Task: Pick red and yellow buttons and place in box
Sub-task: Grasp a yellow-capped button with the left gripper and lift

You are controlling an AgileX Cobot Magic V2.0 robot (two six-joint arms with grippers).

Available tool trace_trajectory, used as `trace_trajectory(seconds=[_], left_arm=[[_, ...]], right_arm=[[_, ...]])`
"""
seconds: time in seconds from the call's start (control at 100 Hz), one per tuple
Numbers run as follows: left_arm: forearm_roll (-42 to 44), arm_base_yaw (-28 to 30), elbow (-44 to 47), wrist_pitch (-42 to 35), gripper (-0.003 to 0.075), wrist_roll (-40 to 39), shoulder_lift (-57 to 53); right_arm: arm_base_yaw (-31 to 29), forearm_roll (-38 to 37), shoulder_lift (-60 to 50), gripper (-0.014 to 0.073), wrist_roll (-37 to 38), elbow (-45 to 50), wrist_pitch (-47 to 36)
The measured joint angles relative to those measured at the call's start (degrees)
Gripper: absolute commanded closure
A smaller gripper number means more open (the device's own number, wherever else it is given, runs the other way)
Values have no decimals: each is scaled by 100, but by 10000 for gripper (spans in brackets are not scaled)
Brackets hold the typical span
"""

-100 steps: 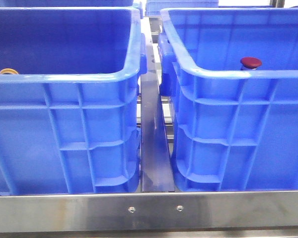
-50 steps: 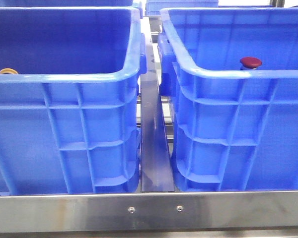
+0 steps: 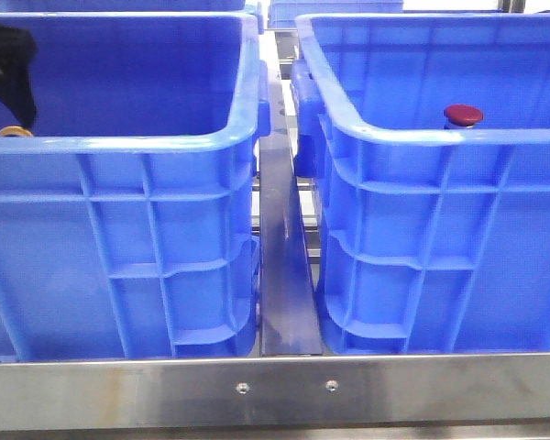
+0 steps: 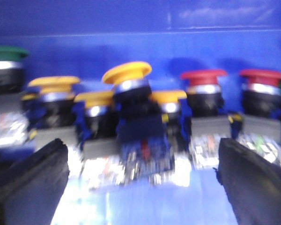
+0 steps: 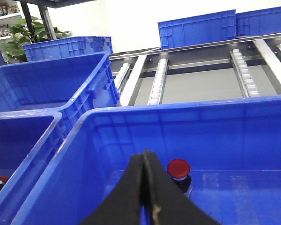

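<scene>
A row of push buttons stands against the far wall of the left blue crate [image 3: 119,147]. In the left wrist view a yellow button [image 4: 126,72] is tilted at the centre, with more yellow ones beside it and red buttons [image 4: 203,75] to one side. My left gripper [image 4: 143,187] is open just short of the yellow one, with a finger [image 4: 28,183] on each side and nothing between them. The box [image 3: 440,137] on the right holds one red button [image 3: 463,115] [image 5: 178,168]. Above that box my right gripper [image 5: 144,155] hangs shut and empty.
A green button [image 4: 7,52] stands at one end of the row. A steel rail [image 3: 284,275] runs between the two crates, and a steel bar [image 3: 275,390] crosses in front. More blue crates [image 5: 196,28] and roller tracks [image 5: 243,70] lie behind.
The dark body of my left arm has come into the front view at the top left, inside the left crate. The buttons and crates have not moved.
</scene>
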Motion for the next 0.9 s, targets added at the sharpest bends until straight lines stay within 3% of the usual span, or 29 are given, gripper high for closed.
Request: trace_trajectory(seconds=[0.33,0.43,0.67,0.9], left_arm=[[-45,0,-385,-82,149,10,817],[-58,0,-385,-82,262,10,819],[-67,0,-408,-70,734,10,819],[-67,-24,-411,6,739,10,805]], right_arm=[[0,0,0,661,0,0,0],[0,0,0,661,0,0,0],[0,0,0,661,0,0,0],[0,0,0,661,0,0,0]])
